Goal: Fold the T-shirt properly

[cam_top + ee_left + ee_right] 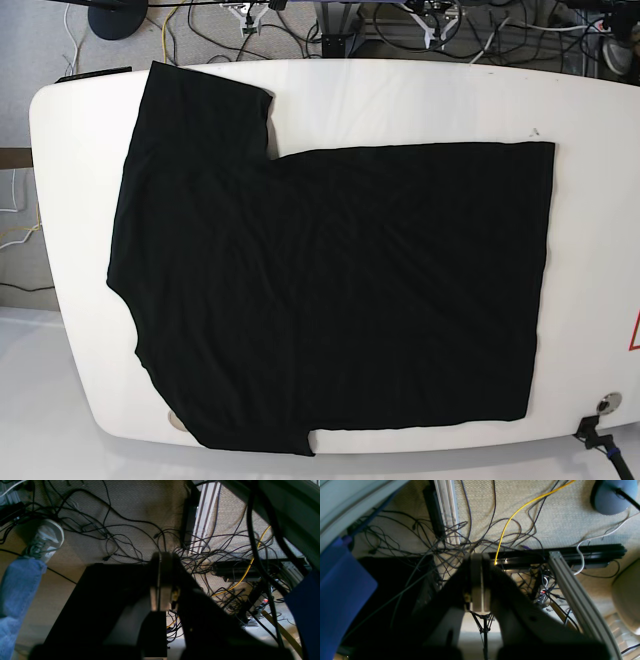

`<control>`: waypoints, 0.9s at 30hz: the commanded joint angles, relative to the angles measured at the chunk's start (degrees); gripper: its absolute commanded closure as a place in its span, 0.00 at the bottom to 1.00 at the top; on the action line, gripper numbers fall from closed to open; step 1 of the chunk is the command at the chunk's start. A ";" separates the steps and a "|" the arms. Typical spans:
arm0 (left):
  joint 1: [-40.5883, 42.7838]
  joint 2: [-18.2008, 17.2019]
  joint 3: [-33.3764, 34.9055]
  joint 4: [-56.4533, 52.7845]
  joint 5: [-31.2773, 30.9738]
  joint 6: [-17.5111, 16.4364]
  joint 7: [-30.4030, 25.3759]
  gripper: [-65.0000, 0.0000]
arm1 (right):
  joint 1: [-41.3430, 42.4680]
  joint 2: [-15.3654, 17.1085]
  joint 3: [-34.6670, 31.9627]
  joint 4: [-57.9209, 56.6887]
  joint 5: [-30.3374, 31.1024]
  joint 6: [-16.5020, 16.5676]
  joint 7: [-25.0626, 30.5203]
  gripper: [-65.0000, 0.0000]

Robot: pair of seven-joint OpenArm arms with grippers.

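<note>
The black T-shirt lies spread flat on the white table in the base view. Its sleeves lie at the left and its straight hem runs down the right. No print shows on the upward side. My left gripper is shut with nothing between its fingers, hanging over the carpeted floor and its cables, away from the shirt. My right gripper is also shut and empty, above the floor beside a black frame rail. Neither wrist view shows the T-shirt.
Tangled black cables and a yellow cable cover the carpet behind the table. Aluminium rails run there. A person's jeans leg and white sneaker stand at the left. A small round fitting sits near the table's front right edge.
</note>
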 commanded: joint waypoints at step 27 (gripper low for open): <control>25.88 -10.25 0.81 28.28 -5.47 -3.56 -0.78 1.00 | -22.97 5.79 0.72 18.97 -0.29 11.90 -1.07 1.00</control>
